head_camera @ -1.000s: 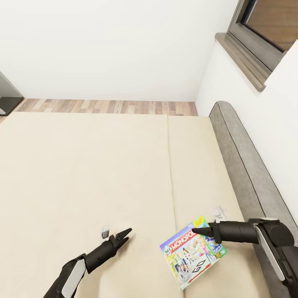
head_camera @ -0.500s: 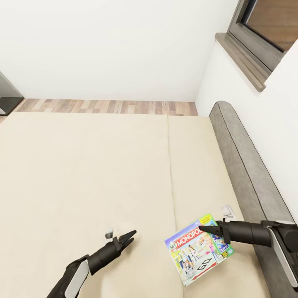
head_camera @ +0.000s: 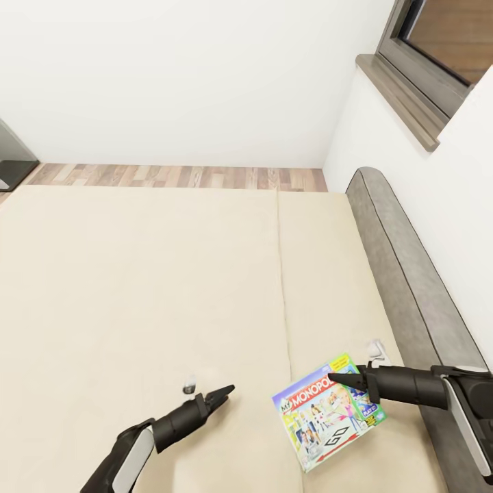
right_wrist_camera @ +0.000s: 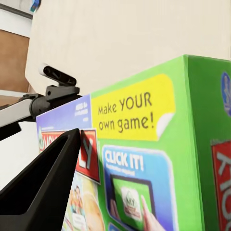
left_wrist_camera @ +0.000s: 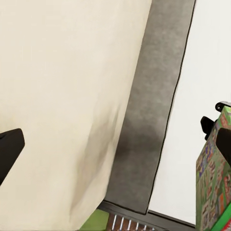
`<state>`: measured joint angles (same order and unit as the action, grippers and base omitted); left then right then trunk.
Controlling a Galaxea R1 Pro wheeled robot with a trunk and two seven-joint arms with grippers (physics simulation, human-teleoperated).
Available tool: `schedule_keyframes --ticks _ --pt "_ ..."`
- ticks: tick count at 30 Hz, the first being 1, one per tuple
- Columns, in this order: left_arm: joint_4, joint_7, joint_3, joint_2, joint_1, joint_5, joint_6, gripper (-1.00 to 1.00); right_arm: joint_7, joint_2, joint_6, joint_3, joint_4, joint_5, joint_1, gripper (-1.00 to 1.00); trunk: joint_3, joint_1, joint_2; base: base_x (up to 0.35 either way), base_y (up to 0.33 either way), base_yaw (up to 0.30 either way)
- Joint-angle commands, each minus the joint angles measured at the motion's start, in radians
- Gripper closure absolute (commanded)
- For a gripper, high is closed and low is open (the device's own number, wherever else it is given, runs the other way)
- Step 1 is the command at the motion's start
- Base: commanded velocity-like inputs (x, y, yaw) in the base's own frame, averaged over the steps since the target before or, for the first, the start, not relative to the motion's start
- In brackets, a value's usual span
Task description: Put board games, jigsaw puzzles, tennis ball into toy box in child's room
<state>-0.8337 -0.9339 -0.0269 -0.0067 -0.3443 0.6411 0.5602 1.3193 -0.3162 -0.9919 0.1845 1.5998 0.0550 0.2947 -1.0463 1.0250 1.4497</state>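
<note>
One board game [head_camera: 327,418], a colourful Monopoly box with a green edge, is tilted just above the cream bed [head_camera: 137,274] near its right side. My right gripper [head_camera: 340,377] is shut on the box's far edge, and one dark finger [right_wrist_camera: 38,192] lies across the printed lid [right_wrist_camera: 144,144]. My left gripper [head_camera: 226,392] hovers over the bed cover to the left of the box, apart from it. In the left wrist view its fingers [left_wrist_camera: 7,149] stand wide apart with nothing between them, and the box [left_wrist_camera: 214,192] shows off to one side.
A grey padded headboard [head_camera: 404,274] runs along the bed's right side against a white wall. A dark-framed window with a sill [head_camera: 411,89] sits above it. A strip of wood-plank floor [head_camera: 171,176] lies beyond the bed.
My right gripper carried the Monopoly box a little to the right and away from me, then held still. My left gripper slid to the right over the bed.
</note>
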Motion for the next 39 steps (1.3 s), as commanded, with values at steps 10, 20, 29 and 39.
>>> schedule_keyframes --ticks 10,20,29,39 --pt "-0.073 0.088 -0.009 0.0 0.023 0.006 0.015 -1.0 -0.057 0.005 -0.01 -0.002 -0.004 0.004 0.001 1.0 -0.001 0.0 0.0 0.0 0.0 0.0" --pt "-0.133 0.116 -0.011 0.001 0.043 0.006 0.021 -1.0 -0.085 0.006 -0.01 -0.003 -0.006 0.004 0.001 1.0 -0.001 0.0 0.0 0.0 0.0 0.0" --pt "-0.19 0.122 -0.013 0.001 0.068 0.007 0.023 -1.0 -0.09 0.006 -0.01 -0.003 -0.007 0.004 0.001 1.0 -0.001 0.0 0.0 0.0 0.0 0.0" --pt "-0.255 0.124 -0.008 0.001 0.104 0.008 0.025 -1.0 -0.092 0.006 -0.01 -0.003 -0.007 0.004 0.0 1.0 -0.001 0.0 0.0 0.0 0.0 0.0"
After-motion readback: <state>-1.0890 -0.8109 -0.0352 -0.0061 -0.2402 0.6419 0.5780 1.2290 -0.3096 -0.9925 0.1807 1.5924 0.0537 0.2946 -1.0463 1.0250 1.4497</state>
